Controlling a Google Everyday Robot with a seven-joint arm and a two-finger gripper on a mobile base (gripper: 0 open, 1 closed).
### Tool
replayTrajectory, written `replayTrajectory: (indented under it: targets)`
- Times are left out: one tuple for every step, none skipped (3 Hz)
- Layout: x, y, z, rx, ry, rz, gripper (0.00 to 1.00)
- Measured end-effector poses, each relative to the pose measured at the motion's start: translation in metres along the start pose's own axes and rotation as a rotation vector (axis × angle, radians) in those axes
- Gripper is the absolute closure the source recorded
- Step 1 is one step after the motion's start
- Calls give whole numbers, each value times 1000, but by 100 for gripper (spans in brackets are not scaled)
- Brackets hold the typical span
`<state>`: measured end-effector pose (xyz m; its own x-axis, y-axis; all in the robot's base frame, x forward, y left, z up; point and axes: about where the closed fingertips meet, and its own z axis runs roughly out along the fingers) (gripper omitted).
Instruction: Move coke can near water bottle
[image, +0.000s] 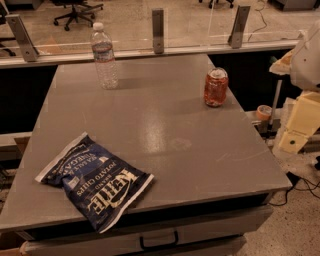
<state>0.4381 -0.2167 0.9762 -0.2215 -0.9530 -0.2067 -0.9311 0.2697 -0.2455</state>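
The coke can (216, 87), red-orange with a silver top, stands upright near the right edge of the grey table (165, 135), towards the back. The water bottle (104, 55), clear with a white cap and a pale label band, stands upright at the back left of the table. The two are well apart, about a third of the frame's width. My gripper (298, 127), with cream-coloured parts below a white arm section, hangs off the table's right side, to the right of and below the can, touching nothing.
A dark blue Kettle potato chips bag (95, 181) lies at the front left, overhanging the table's front edge. A glass partition with metal posts (158, 30) runs behind the table. A roll of tape (263, 112) and cables lie to the right, below the table.
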Motion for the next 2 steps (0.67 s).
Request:
replayTrajectory:
  targets:
    - [0,0,0,0,0,0,0]
    - [3,-14,9,7,-31,12,0]
